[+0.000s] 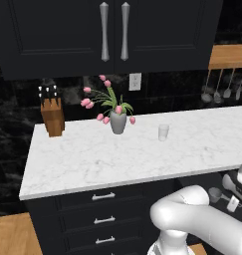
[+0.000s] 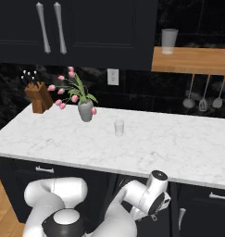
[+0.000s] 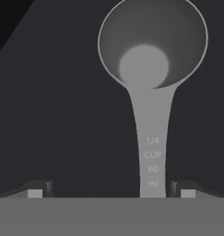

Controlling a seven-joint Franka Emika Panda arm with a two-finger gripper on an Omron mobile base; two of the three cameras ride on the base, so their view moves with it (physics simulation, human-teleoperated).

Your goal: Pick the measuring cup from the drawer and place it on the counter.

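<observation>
In the hand view the measuring cup [image 3: 152, 64] lies on the dark drawer floor [image 3: 62, 120], its long flat handle running straight toward the end effector [image 3: 111, 188], round bowl at the far end. It is pale grey, marked "1/4 CUP 60 ml". The fingers [image 3: 36, 190] stand wide apart, the handle's end between them, nearer the right one. The cup sits below the white marble worktop [image 1: 92, 159].

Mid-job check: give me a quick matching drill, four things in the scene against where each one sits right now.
Things:
1. measuring cup
2. knife block
3. tumbler
4. ladles

Places:
A. hanging under the wooden shelf
B. far left corner of the counter
C. below counter level, handle between the open fingers of the gripper
D. mid-counter, right of the flower vase

Pairs: 1-C, 2-B, 3-D, 4-A
</observation>
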